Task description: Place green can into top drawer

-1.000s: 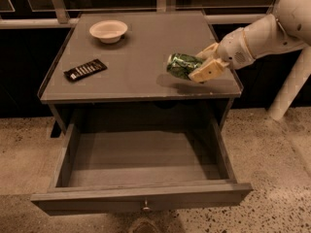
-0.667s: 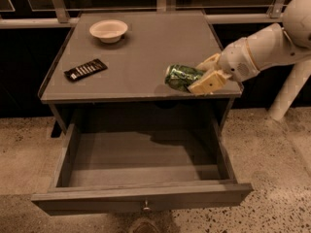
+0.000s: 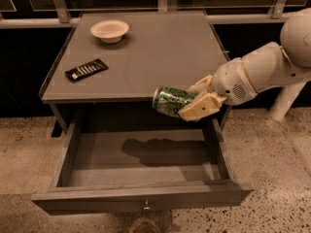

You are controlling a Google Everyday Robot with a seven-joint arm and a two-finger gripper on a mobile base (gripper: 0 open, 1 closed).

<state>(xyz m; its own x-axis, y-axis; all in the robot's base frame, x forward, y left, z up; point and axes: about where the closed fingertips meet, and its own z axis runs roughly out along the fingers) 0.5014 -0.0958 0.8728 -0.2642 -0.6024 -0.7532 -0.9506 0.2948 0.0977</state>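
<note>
The green can (image 3: 170, 101) is clamped sideways in the tool (image 3: 191, 101), held at the tabletop (image 3: 160, 47) edge above the open, empty top drawer (image 3: 97, 201); lowering and release are judged outstanding.

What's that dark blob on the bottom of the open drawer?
Camera view: it's a shadow, thrown by the can and the tool gripping it, above the back of the drawer. Camera view: the light seems to come from above, and the can's side shows bright glints.
</note>
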